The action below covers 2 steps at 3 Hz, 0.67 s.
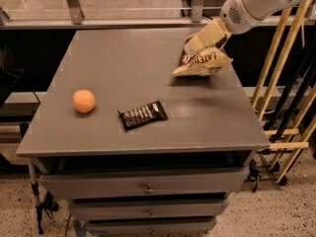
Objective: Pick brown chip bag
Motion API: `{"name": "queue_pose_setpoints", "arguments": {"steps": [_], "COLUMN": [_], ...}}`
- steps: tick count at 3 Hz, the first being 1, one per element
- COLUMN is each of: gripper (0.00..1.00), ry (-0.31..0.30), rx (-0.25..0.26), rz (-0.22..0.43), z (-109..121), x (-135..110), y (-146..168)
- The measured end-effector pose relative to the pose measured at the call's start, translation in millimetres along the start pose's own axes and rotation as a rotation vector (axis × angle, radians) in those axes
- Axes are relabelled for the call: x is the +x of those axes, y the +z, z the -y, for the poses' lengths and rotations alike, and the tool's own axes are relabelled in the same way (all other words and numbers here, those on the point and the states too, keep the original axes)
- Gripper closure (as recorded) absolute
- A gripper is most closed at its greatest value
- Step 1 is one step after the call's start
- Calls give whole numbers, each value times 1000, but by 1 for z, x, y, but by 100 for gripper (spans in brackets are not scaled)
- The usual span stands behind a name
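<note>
Hand (207, 36) of the white arm (256, 4) sits at the dark upper end of the puffy brown-and-cream chip bag (203, 61), which lies at the far right of the grey metal table (128, 58). Whether it is closed on the bag I cannot tell. Approaching the crinkled top likely offers loose foil to pinch. The round orange fruit (84, 100) and flat black candy wrapper (142, 115) lie well apart, nearer the front.

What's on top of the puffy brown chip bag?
The robot's cream gripper sits over the top end of the puffy brown and cream chip bag, near the grey table's far right corner. It hides part of the bag's dark upper end.
</note>
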<state>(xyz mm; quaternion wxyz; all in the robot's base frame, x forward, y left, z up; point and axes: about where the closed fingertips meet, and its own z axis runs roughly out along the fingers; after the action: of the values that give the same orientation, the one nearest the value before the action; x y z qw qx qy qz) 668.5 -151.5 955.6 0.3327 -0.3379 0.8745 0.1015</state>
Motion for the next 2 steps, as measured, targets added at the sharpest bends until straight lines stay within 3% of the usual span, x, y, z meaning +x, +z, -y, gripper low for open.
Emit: {"name": "queue_pose_setpoints", "arguments": {"steps": [2], "gripper": [0], "ry": [83], "rx": [3], "rz": [-35], "z": [21], "x": [2], "y": [40]}}
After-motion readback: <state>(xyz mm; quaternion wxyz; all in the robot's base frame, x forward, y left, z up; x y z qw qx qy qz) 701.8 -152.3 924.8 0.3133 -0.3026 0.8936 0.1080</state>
